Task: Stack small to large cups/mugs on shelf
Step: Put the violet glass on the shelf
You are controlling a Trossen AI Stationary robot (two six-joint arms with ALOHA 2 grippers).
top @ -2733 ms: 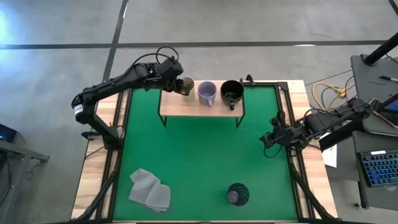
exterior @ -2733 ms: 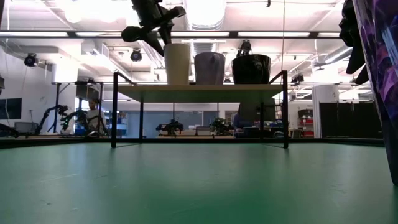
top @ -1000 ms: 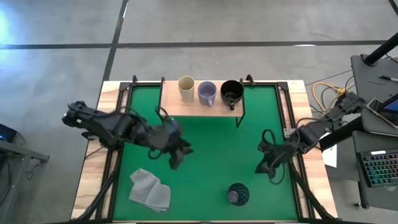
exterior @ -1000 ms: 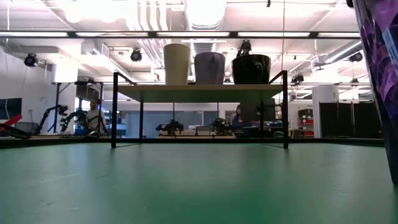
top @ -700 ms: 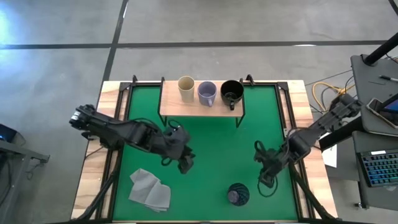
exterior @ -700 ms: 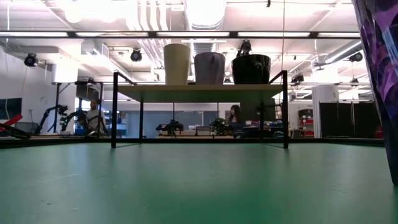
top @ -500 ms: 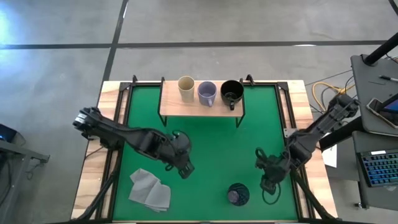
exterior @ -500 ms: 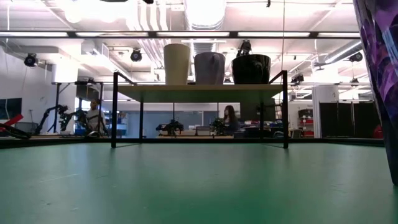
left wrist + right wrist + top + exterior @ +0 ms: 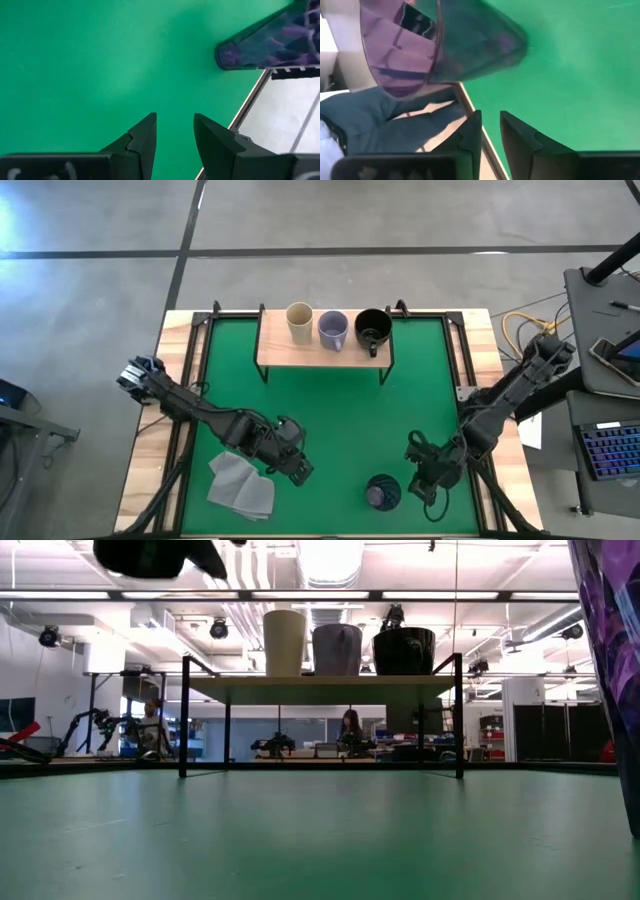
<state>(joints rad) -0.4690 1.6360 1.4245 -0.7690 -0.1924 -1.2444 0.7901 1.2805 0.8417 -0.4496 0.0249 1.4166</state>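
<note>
Shelf (image 9: 322,357): holds, in a row, cream cup (image 9: 298,322), lavender mug (image 9: 333,330), black mug (image 9: 373,328).
Purple tumbler (image 9: 381,492): upright on the green mat (image 9: 350,430), well apart from the shelf, at the mat's near edge.
Right gripper (image 9: 424,477): just beside the tumbler, jaws slightly parted, empty.
Left gripper (image 9: 297,470): near the grey cloth (image 9: 241,484), jaws slightly parted, empty.
Step judged: reaching for the last vessel. Next: widen the jaws, close around the tumbler, carry it to the shelf's free end past the cream cup.
</note>
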